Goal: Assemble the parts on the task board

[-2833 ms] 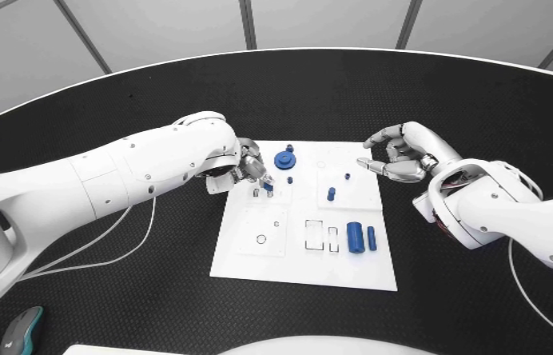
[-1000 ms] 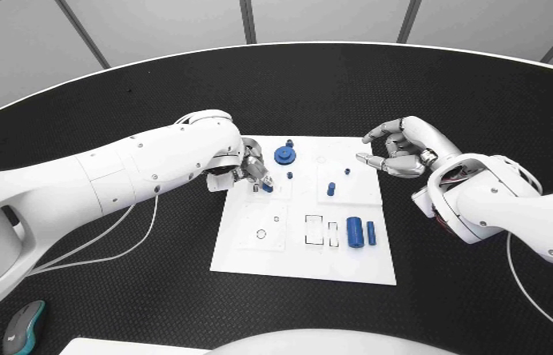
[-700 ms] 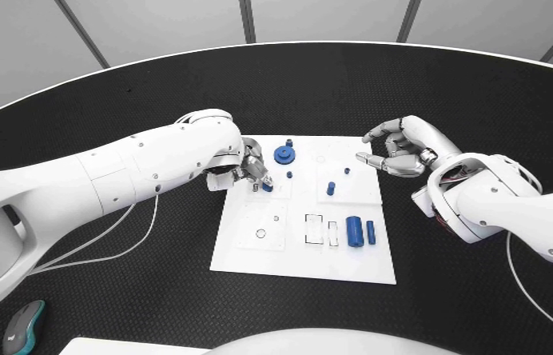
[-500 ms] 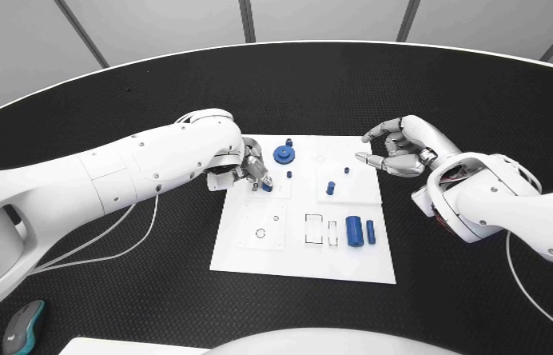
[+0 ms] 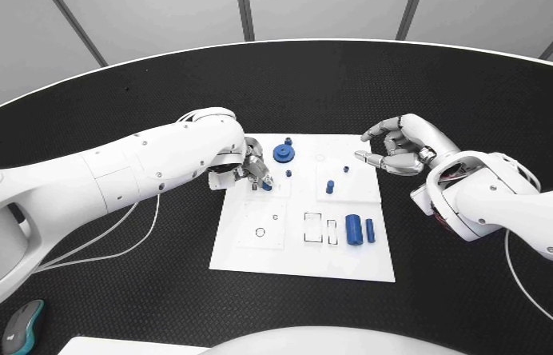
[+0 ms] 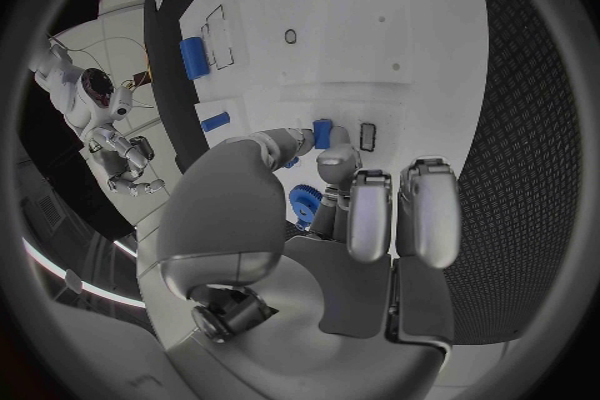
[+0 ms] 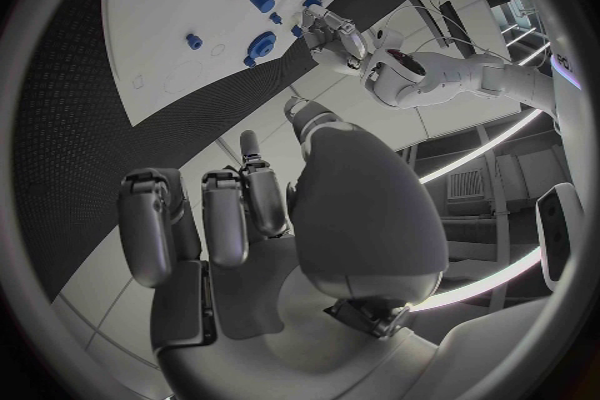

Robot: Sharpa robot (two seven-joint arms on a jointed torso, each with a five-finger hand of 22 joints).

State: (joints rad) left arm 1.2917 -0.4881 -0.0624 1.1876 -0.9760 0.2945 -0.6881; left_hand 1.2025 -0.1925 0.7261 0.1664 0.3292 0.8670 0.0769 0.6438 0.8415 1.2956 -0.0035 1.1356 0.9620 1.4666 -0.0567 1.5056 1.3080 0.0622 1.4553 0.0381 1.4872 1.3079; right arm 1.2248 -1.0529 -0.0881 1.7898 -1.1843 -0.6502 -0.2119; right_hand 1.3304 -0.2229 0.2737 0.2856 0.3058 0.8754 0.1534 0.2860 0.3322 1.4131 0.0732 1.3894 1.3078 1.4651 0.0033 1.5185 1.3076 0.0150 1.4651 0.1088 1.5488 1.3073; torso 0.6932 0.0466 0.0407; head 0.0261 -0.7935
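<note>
The main risk lies with the small blue peg (image 5: 266, 184) pinched in the fingertips of the left hand (image 5: 245, 169): the grip is shallow, so the peg could tilt or slip as it goes down and miss its hole, or jam at an angle (the fingers also hide much of the spot below them). The hand could also brush the blue gear (image 5: 284, 158) just beside it near the board's far edge.

The board (image 5: 276, 255) is a white plate mid-table, with outlined slots and small holes. Two blue cylinders (image 5: 360, 230) lie side by side towards its right edge, and a short peg (image 5: 330, 186) stands near its middle.

The right hand (image 5: 398, 149) hovers by the board's far right corner, fingers loosely curled, holding nothing.
</note>
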